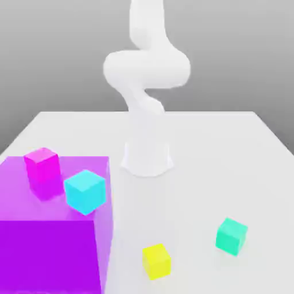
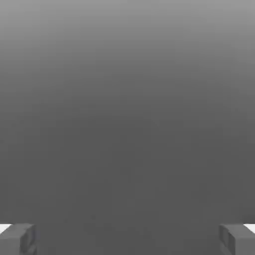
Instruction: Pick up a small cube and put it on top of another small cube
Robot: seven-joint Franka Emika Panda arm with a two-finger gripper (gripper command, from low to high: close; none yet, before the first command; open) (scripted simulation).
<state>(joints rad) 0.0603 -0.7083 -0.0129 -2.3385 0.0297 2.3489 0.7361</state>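
From where I stand, a broad, flat, pale-grey tabletop [image 1: 195,149] stretches away, narrowing to a straight far edge; behind it rises a plain, smooth grey backdrop [image 1: 241,57], lighter high up and darker down near the table's far edge, while the light falls bright and even, leaving the pale surface nearly white

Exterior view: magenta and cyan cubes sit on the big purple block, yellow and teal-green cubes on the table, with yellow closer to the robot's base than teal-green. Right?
One error: the exterior view shows the teal-green cube closer to the robot's base than the yellow cube. The rest stands.
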